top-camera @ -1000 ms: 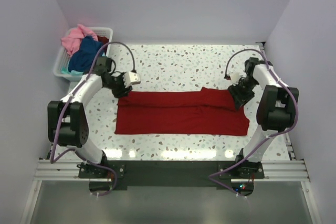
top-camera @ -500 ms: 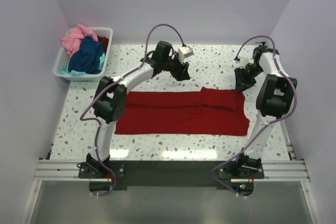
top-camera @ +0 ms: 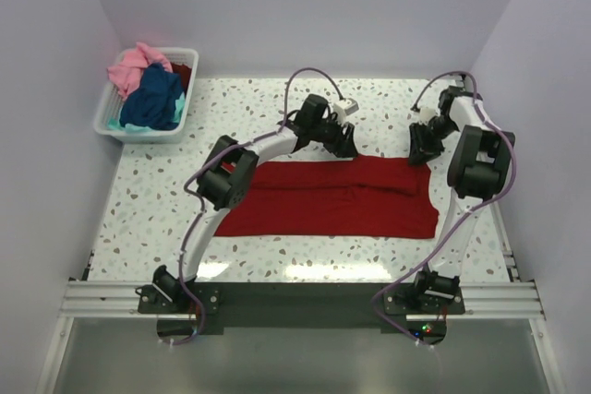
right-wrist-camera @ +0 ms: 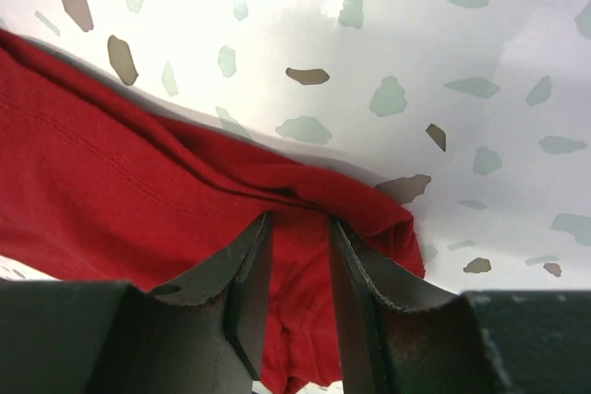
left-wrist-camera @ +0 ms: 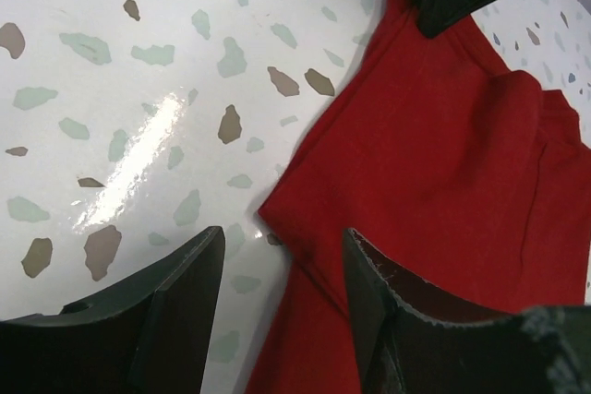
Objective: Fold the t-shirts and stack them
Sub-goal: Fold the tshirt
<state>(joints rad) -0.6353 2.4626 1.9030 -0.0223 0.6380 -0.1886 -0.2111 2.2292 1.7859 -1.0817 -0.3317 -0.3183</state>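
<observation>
Nearest, at the table's front edge, both arm bases stand bolted side by side. Just beyond them a large deep red cloth t-shirt [top-camera: 314, 200] lies flat on the white speckled table [top-camera: 157, 200], folded into a long band that runs left to right across the middle, with a thicker layer of cloth towards its right end.

Both arms reach over the red t-shirt to its far edge. The left arm bends across to the centre, where the left gripper [top-camera: 346, 147] hangs low. In its wrist view the left gripper [left-wrist-camera: 282, 237] has its jaws spread wide, straddling a corner of the shirt's hem [left-wrist-camera: 286, 214] without clamping it, with bare table to one side and red cloth to the other.

At the shirt's far right corner, the right gripper [top-camera: 420, 149] points down at the cloth. Its wrist view shows the right gripper [right-wrist-camera: 297, 220] narrowed over a raised ridge of the red fabric, with the two fingers part open.

Farthest, in the back left corner, a white slatted plastic basket [top-camera: 143, 136] holds a crumpled pink t-shirt [top-camera: 129, 69], a navy blue t-shirt [top-camera: 155, 99] and some teal cloth [top-camera: 114, 123].
</observation>
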